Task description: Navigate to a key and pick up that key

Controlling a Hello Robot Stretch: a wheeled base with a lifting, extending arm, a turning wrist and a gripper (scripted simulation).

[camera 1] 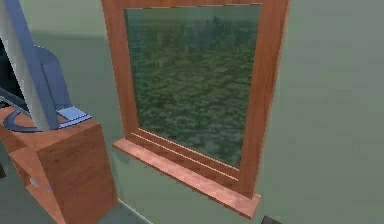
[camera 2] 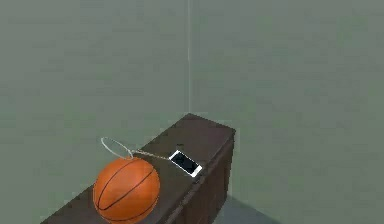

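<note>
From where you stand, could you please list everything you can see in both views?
window: one, red-brown wooden frame with dark greenish glass, on the wall in the middle of the forward view
sill: one, red-brown wood, under the window
wooden unit: one, orange-brown, at the forward view's lower left
screen on a stand: one, blue-grey, on top of the wooden unit
dark cabinet: one, dark brown, against the room corner in the arm side view's lower middle
basketball: one, orange with dark lines, on the cabinet's near end
phone: one, white rim and dark face, lying flat on the cabinet beside the ball
thin loop: one, white, on the cabinet behind the ball; too thin to identify
walls: pale grey-green, both views
</note>
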